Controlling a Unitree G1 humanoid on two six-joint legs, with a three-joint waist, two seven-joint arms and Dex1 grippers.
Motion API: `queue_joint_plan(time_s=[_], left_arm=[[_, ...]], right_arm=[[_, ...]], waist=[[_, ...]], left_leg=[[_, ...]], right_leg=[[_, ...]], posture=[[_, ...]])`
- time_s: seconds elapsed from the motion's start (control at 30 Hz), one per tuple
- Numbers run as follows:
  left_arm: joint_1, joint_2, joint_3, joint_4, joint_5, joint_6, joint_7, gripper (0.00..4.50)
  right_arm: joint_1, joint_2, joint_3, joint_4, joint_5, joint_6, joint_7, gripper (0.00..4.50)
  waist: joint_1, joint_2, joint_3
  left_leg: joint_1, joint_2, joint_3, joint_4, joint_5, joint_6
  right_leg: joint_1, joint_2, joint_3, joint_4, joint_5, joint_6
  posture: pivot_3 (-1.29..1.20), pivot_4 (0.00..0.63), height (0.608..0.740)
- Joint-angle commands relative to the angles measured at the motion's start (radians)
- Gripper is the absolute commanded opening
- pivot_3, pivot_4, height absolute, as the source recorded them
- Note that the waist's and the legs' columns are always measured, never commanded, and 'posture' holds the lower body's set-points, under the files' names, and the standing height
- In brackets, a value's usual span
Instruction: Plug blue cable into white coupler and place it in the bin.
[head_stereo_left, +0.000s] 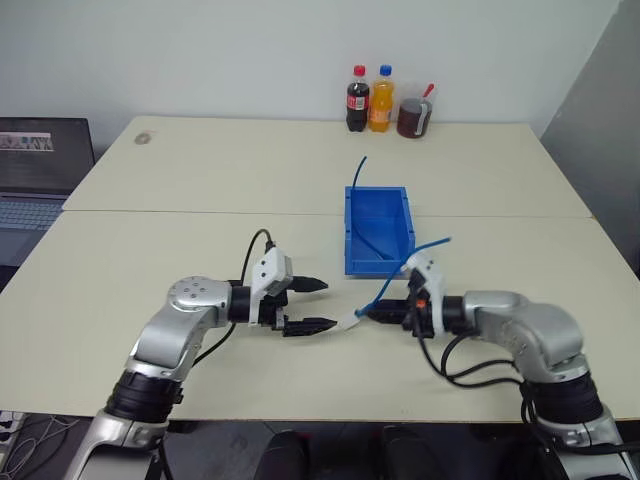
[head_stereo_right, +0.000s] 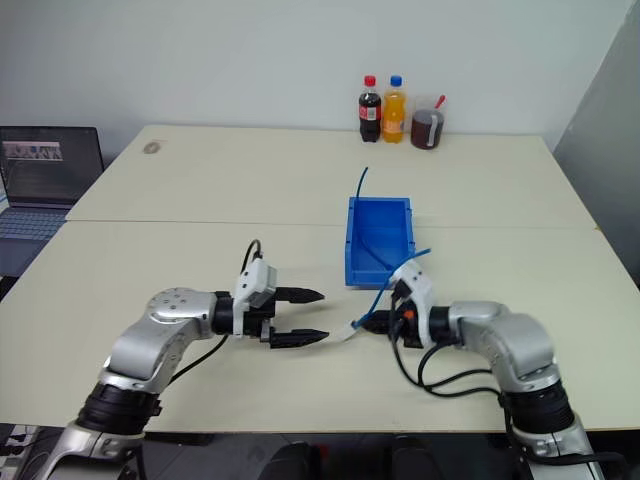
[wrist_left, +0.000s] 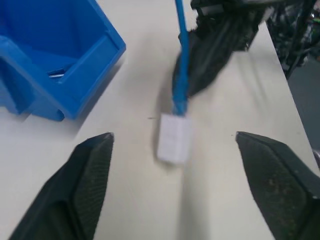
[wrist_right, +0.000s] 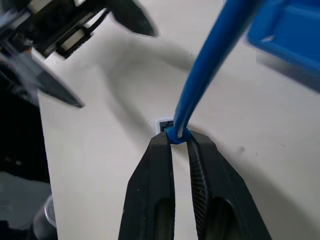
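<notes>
The right gripper (wrist_right: 179, 142) is closed on the blue cable (wrist_right: 210, 65), pinching it just behind the plug, and the white coupler (wrist_left: 174, 137) hangs on that plug end, off the table. The left gripper (head_stereo_left: 305, 304) stands wide open, its two fingers (wrist_left: 82, 185) on either side of the coupler without touching it, so the coupler seems to be carried by the cable alone.

I judge the plugging is done and the coming move is the carry to the bin (head_stereo_left: 398, 262). The relation that matters: from the right gripper, the bin lies forward and a little toward the robot's left, near, with its long axis running away from the robot. The coupler points the other way, from the right gripper toward the left one, so the right arm must swing this end forward and over the near wall. The right arm is both the holder and the nearer arm to the bin. The free length of cable runs up from the gripper, and another blue cable (head_stereo_left: 358, 172) stands out of the bin at its far end; I cannot tell if they are one piece.

The head views give the place of bin and arms together. The left wrist view shows the coupler seated on the plug. The right wrist view shows the pinch itself, with the coupler mostly hidden behind the fingertips
</notes>
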Motion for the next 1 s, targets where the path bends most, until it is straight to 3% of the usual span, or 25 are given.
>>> queue_joint_plan(time_s=[0.03,0.33,0.4,0.6,0.77,0.87,0.93,1.0], left_arm=[[-0.006,-0.005,0.071,-0.122,-0.084,0.093,0.089,4.48],[0.038,-0.038,0.161,-0.234,-0.159,0.188,0.283,4.48],[0.054,-0.047,0.162,-0.251,-0.164,0.191,0.309,4.5],[0.099,-0.061,0.165,-0.29,-0.184,0.197,0.365,4.5],[0.099,-0.07,0.167,-0.253,-0.151,0.181,0.433,4.5],[0.091,-0.083,0.189,-0.214,-0.108,0.173,0.518,4.5],[0.094,-0.088,0.203,-0.207,-0.092,0.171,0.564,4.5],[0.115,-0.099,0.233,-0.2,-0.063,0.165,0.631,4.5]], right_arm=[[-0.151,0.015,-0.13,0.073,0.069,0.105,-0.051,0.16],[-0.51,-0.071,-0.055,0.653,-0.053,-0.143,-0.018,0.16],[-0.56,-0.07,-0.036,0.77,-0.098,-0.226,-0.025,0.83],[-0.641,-0.076,-0.014,0.931,-0.141,-0.336,0.01,2.23],[-0.652,-0.089,-0.024,0.934,-0.171,-0.389,-0.017,3.39],[-0.588,-0.121,-0.08,0.784,-0.144,-0.366,-0.044,4.11],[-0.526,-0.134,-0.099,0.668,-0.136,-0.366,-0.06,4.11],[-0.339,-0.134,-0.141,0.379,-0.141,-0.392,-0.127,4.11]], waist=[[0.0,-0.001,0.002],[0.0,-0.003,0.013],[-0.001,-0.004,0.013],[0.002,-0.003,0.014],[0.001,-0.003,0.014],[0.003,-0.003,0.014],[0.006,-0.003,0.014],[0.01,-0.005,0.013]], left_leg=[[-0.002,0.0,-0.001,0.0,0.0,0.0],[-0.006,-0.002,0.001,0.0,0.0,0.0],[-0.007,-0.001,0.001,0.0,0.0,0.0],[-0.012,-0.001,0.001,0.0,0.0,0.0],[-0.012,-0.002,0.0,0.001,0.0,0.0],[-0.012,-0.002,0.0,0.001,0.0,0.0],[-0.013,-0.001,0.0,0.001,0.0,0.0],[-0.014,-0.001,-0.001,0.001,0.0,0.0]], right_leg=[[-0.002,0.0,0.0,0.0,0.001,-0.002],[-0.005,-0.001,-0.001,-0.001,0.003,-0.004],[-0.005,-0.001,-0.001,-0.002,0.003,-0.004],[-0.01,-0.002,-0.001,-0.001,0.003,-0.004],[-0.01,-0.003,-0.001,0.0,0.004,-0.004],[-0.01,-0.004,-0.001,0.0,0.004,-0.004],[-0.01,-0.004,-0.002,0.0,0.004,-0.004],[-0.01,-0.004,-0.003,-0.001,0.003,-0.004]], posture=[[0.0,0.15,0.74],[0.0,0.15,0.74],[0.0,0.15,0.74],[0.0,0.15,0.74],[0.0,0.15,0.74],[0.0,0.15,0.74],[0.0,0.15,0.74],[0.0,0.15,0.74]])
